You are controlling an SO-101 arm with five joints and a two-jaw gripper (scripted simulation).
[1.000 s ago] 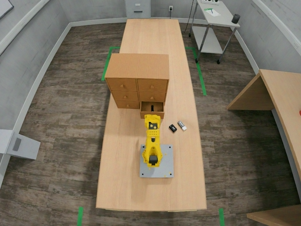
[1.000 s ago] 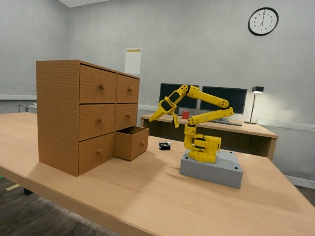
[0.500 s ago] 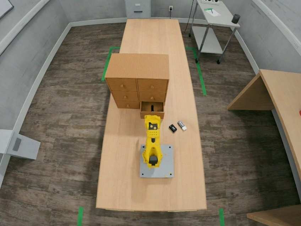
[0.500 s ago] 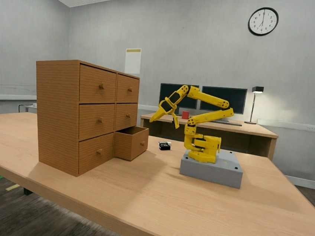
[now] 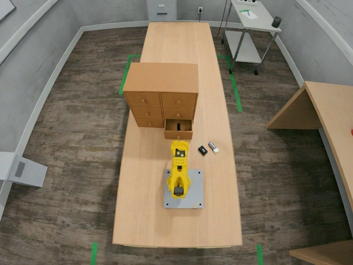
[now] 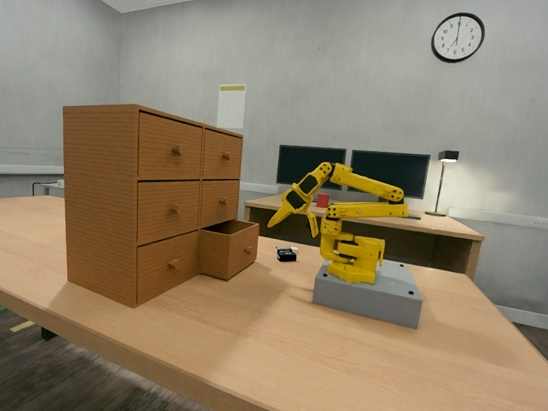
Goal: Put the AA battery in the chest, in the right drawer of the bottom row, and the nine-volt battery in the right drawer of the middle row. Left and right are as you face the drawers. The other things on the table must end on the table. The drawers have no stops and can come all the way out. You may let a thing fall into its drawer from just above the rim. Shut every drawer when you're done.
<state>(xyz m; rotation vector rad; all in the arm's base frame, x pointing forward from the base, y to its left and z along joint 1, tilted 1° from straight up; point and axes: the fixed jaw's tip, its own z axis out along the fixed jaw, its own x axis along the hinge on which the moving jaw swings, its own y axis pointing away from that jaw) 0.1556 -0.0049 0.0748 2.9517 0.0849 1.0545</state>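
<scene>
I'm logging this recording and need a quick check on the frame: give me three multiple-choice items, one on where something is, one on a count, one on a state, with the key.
1. Where does the nine-volt battery lie?
A. In the open drawer
B. On the table, right of the gripper
C. On top of the chest

2. How many drawers does the chest have?
A. Four
B. Six
C. Nine

3. How does the bottom right drawer stand?
A. Pulled out, a dark stick-like thing inside
B. Shut
C. Taken out and lying on the table

Key:
1 B: the top view shows the black block on the wood beside a small grey and white thing.
2 B: the exterior view shows two columns of three fronts.
3 A: its box juts forward of the other fronts, and the gripper hangs open and empty in front of it.
</scene>
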